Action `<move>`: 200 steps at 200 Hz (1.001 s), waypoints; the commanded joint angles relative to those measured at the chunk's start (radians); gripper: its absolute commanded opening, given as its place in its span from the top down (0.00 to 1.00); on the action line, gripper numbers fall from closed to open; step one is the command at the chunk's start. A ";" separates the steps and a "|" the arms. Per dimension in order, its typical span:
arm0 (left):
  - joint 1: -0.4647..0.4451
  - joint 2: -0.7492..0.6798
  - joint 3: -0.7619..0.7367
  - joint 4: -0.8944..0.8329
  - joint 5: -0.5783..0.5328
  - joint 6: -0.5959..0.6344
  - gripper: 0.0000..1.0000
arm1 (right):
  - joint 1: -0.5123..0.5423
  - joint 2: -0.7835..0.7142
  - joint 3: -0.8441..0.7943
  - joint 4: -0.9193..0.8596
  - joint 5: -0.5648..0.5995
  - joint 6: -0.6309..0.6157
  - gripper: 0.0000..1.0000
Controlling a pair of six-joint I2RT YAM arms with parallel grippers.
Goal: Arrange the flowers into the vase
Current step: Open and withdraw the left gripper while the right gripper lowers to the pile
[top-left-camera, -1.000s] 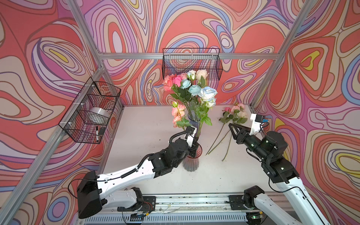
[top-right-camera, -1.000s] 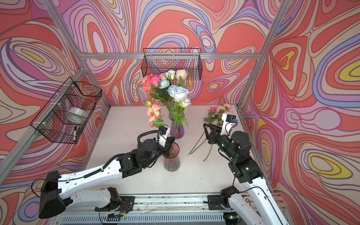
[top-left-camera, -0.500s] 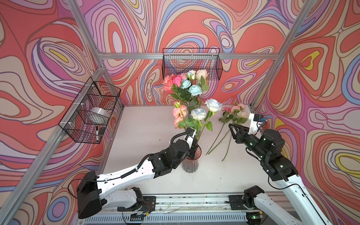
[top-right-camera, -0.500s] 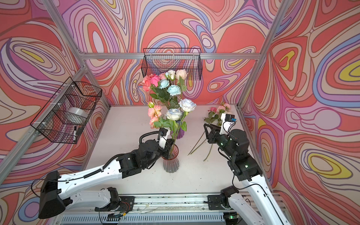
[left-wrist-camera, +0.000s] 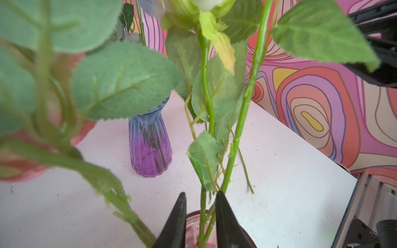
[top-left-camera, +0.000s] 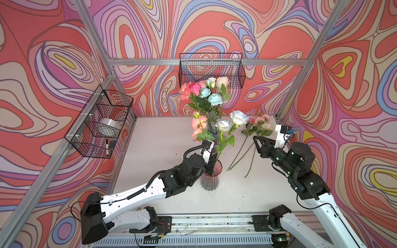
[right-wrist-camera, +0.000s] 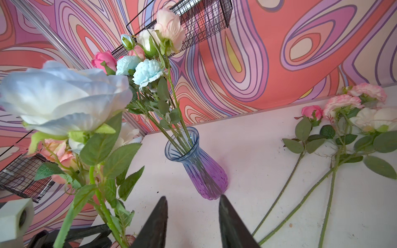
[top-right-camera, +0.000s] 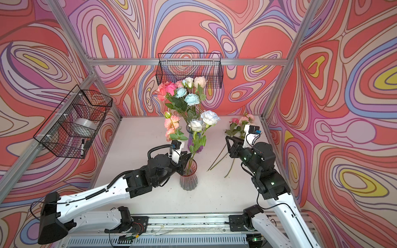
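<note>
We are straddling white-rose stems (left-wrist-camera: 201, 219) over the pink vase (top-left-camera: 209, 182) with narrowly parted left fingers (left-wrist-camera: 177, 221), arm stretched low mid-frame, our right gripper (right-wrist-camera: 192, 196) hovering half-open and empty.

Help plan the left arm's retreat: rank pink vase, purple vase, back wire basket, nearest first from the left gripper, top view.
1. Pink vase: at the left gripper.
2. Purple vase: just behind.
3. Back wire basket: rear wall.

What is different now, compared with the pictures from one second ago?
The two white roses sank lower, their stems sliding down into the pink vase. The left claw opened and released the stems. The right claw, the filled purple vase and the loose flowers stayed put.
</note>
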 commanded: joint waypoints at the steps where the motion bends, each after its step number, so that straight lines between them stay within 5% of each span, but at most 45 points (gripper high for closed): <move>1: 0.002 -0.038 0.005 -0.027 0.005 -0.002 0.73 | 0.006 -0.003 0.019 -0.003 0.024 -0.016 0.60; 94: 0.002 -0.264 0.053 -0.208 0.090 0.008 0.66 | 0.005 0.177 0.064 -0.130 0.168 0.076 0.60; 130: 0.002 -0.436 -0.018 -0.322 0.036 -0.046 0.66 | -0.006 0.314 0.081 -0.163 0.214 0.093 0.62; 162: 0.002 -0.562 -0.116 -0.488 -0.064 -0.158 0.66 | -0.090 0.476 0.102 -0.159 0.161 0.084 0.62; 200: 0.002 -0.616 -0.297 -0.522 -0.031 -0.326 0.65 | -0.256 0.673 0.147 -0.141 0.097 0.073 0.62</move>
